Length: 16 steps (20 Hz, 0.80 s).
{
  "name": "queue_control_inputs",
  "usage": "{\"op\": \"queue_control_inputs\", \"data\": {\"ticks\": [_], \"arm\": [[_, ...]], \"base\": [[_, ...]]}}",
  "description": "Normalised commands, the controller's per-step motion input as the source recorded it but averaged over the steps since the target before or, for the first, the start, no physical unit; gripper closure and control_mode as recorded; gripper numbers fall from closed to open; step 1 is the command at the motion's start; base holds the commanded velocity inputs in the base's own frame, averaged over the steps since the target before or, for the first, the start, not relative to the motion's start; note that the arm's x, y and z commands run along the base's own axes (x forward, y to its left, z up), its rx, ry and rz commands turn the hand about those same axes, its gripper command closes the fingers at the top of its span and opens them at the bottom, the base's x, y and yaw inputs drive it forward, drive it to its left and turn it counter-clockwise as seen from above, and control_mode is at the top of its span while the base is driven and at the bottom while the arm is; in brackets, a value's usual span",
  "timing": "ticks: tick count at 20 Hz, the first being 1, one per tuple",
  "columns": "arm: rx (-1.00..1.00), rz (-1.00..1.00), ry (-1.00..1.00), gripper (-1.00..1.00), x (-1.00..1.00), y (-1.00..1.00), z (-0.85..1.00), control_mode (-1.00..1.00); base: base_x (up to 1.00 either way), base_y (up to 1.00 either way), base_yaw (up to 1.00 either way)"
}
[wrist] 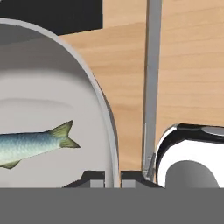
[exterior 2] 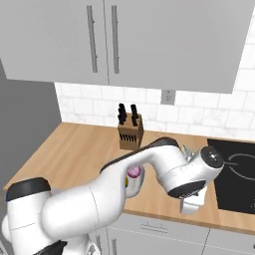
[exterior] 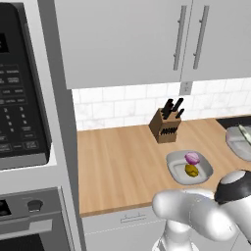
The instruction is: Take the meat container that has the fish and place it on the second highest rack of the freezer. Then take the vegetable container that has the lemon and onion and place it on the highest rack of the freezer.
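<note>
Two grey tray-bowls sit on the wooden bench (exterior: 117, 162). The vegetable container (exterior: 189, 167) lies near the front edge, right of centre in the left base view, with the onion (exterior: 192, 157) on its far side and the lemon (exterior: 191, 170) just in front of it, the two close together. The meat container (wrist: 52, 109) is further right along the bench, beside the black cooktop (exterior 2: 239, 174); in the left base view only its left part shows at the frame's right edge. In the hand view the fish (wrist: 35, 144) lies flat inside it, tail toward the rim. The gripper (wrist: 113, 180) stands over that rim, jaws pressed in on the tray's wall, one finger tip inside and one outside, so it looks like a pinch on the rim, though the contact itself sits at the very edge of the view. A knife block (exterior: 165, 123) stands at the far wall, well apart from both trays. The arm bends low across the bench front.
</note>
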Motion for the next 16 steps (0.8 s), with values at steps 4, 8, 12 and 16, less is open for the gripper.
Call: {"op": "queue_control_inputs", "data": {"ticks": [4,8,12,16], "arm": [[0.00,-0.04,-0.11,1.00,0.01,0.91,0.73,-1.00],[0.00,0.00,-0.14,1.00,0.00,1.00,0.65,-1.00],[0.00,0.00,-0.09,1.00,0.13,1.00,0.51,-1.00],[0.00,0.07,-0.13,1.00,0.04,1.00,0.36,-1.00]], "base": [[0.00,0.00,0.00],[0.00,0.00,0.00],[0.00,0.00,0.00],[0.00,0.00,0.00]]}}
